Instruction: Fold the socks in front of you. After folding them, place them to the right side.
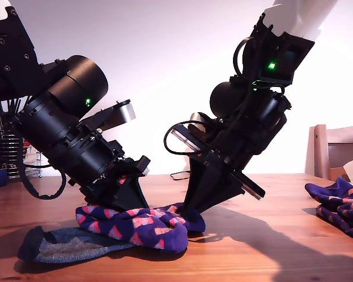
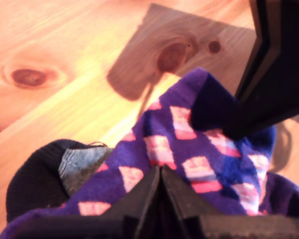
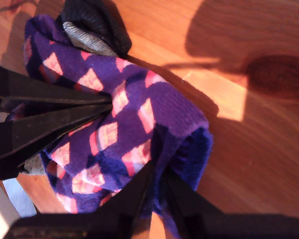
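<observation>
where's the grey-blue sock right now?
The grey-blue sock lies flat on the wooden table at the exterior view's lower left, its inner end tucked under the checked sock that both grippers are pressing on.

Wooden table point(image 1: 270, 247) (knotty pine), checked sock point(image 1: 138, 226), grey sock point(image 1: 70, 244), folded socks point(image 1: 338, 205)

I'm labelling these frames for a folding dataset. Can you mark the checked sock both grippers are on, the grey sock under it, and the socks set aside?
Checked sock point(image 1: 142, 226): exterior view, middle of the bunched fabric.
Grey sock point(image 1: 70, 245): exterior view, flat part lying on the table.
Socks set aside point(image 1: 340, 201): exterior view's right, top of the pile.
</observation>
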